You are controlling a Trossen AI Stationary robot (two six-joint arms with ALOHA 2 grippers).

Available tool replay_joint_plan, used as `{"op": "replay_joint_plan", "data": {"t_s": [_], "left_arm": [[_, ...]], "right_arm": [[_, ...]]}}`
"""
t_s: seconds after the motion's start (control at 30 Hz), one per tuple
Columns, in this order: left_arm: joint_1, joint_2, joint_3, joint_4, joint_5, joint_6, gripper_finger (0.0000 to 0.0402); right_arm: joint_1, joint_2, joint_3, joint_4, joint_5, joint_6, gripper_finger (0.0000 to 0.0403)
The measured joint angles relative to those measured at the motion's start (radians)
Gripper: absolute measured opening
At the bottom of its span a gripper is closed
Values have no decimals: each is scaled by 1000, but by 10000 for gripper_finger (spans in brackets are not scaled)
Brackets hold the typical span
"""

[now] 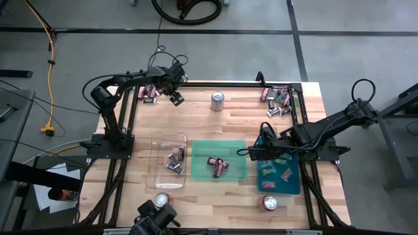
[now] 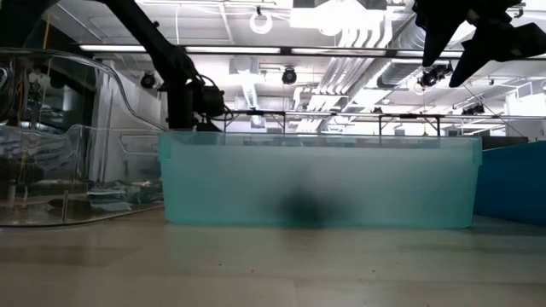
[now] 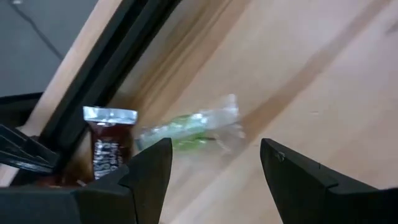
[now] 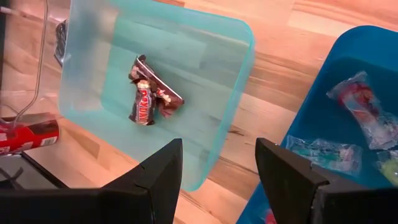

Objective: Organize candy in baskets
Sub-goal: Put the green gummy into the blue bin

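**Gripper status: both pincers open and empty**

I see the left gripper (image 3: 214, 171) at the table's far left corner, beside the black frame (image 1: 128, 117). Its jaws stand wide apart and hold nothing. Between them on the wood lies a light green wrapped candy (image 3: 193, 127), untouched. A maroon-brown candy (image 3: 109, 146) lies just beside it, against the frame.

I see the right gripper (image 4: 217, 168) above the gap between the green basket (image 1: 219, 160) and the teal-blue basket (image 1: 279, 175). Its jaws are also apart and empty.

Basket contents:
- Green basket: maroon-brown candies (image 4: 149, 93) near its middle.
- Teal-blue basket: light green and pink candies (image 4: 360, 112).
- Clear basket (image 1: 168, 160): dark candies (image 1: 176, 160) at its right side.

Unsorted candies (image 1: 277, 99) lie at the far right corner. A silver can (image 1: 217, 100) stands at the far edge.
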Motion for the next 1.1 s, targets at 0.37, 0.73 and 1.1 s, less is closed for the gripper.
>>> {"op": "replay_joint_plan", "data": {"t_s": [0.37,0.73,1.1], "left_arm": [[-1,88,2,29,-102,27,230],[-16,79,0,10,-62,-16,28],[-54,-220,-12,-15,438,-74,1]], "right_arm": [[0,0,0,0,0,8,197],[0,0,0,0,0,8,197],[0,0,0,168,107,-180,197]]}}
